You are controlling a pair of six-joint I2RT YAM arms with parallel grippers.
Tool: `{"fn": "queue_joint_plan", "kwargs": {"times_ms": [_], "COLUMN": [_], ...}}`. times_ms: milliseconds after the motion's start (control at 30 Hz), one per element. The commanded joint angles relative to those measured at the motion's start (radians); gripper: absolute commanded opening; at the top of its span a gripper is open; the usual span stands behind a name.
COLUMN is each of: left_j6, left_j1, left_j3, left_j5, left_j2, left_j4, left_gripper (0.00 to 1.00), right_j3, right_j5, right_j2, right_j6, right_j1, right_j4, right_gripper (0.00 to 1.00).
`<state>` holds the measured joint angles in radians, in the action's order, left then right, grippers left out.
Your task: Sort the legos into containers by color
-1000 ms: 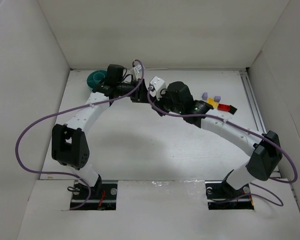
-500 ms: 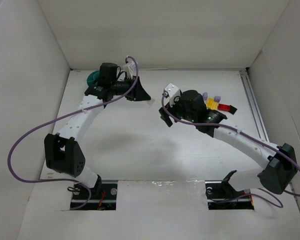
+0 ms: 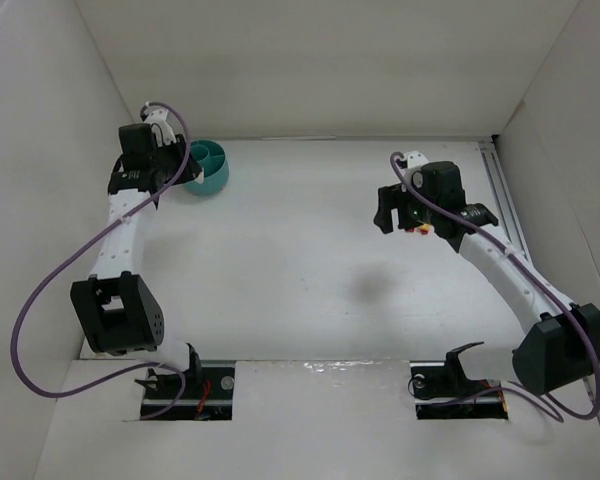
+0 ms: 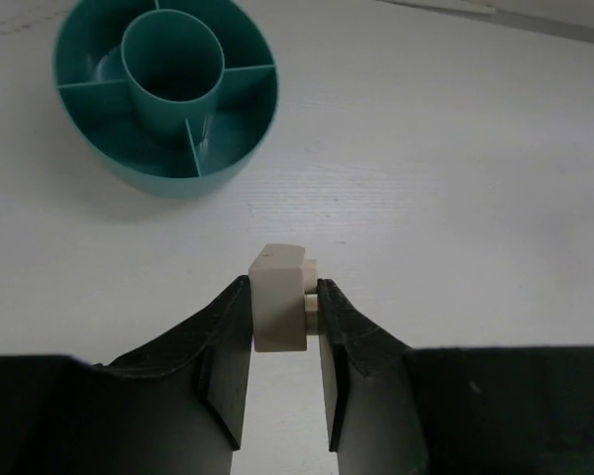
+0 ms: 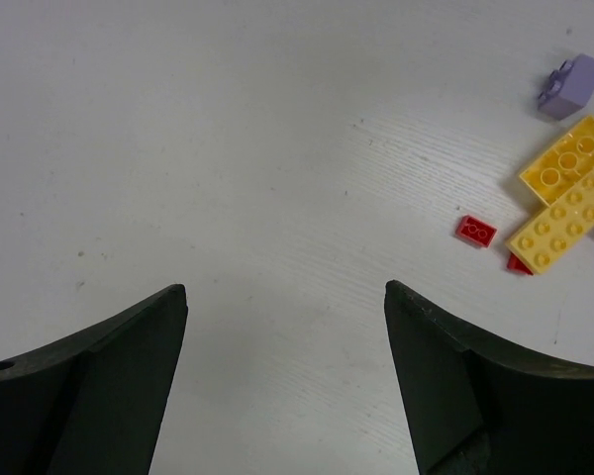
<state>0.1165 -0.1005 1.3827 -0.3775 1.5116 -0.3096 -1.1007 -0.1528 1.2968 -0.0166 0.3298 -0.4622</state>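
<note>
Left wrist: cream lego (image 4: 279, 300) w/ teal bowl (image 4: 170, 185) beyond

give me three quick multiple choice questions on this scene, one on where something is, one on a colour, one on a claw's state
1. In the top view, where does the teal bowl stand?
A. far left, beside the end of the left arm
B. far right corner
C. dead centre, between the two arms

2. What colour is the brick in the left claw?
A. red
B. cream
C. yellow

3. How is the right claw?
A. shut on a yellow piece
B. shut on nothing
C. open, holding nothing

Answers:
1 A, the bowl sits at the far left, right by the left arm's wrist.
2 B, the left wrist view shows a cream brick pinched between the jaws.
3 C, the right wrist view shows the jaws wide apart with nothing between them.
</note>
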Motion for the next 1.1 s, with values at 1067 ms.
{"fn": "queue_joint_plan", "kwargs": {"times_ms": [1067], "left_j6": [0.503], "left_j1": [0.001], "left_j3": [0.253], "left_j5": [0.542], "left_j2": [0.32], "left_j4": [0.055], "left_gripper": [0.0], "right_j3": [-0.096], "right_j5": [-0.06], "right_j2": [0.016], "right_j6": [-0.079], "right_j1": [-0.032], "right_j4": [-0.041], "right_gripper": [0.85]}}
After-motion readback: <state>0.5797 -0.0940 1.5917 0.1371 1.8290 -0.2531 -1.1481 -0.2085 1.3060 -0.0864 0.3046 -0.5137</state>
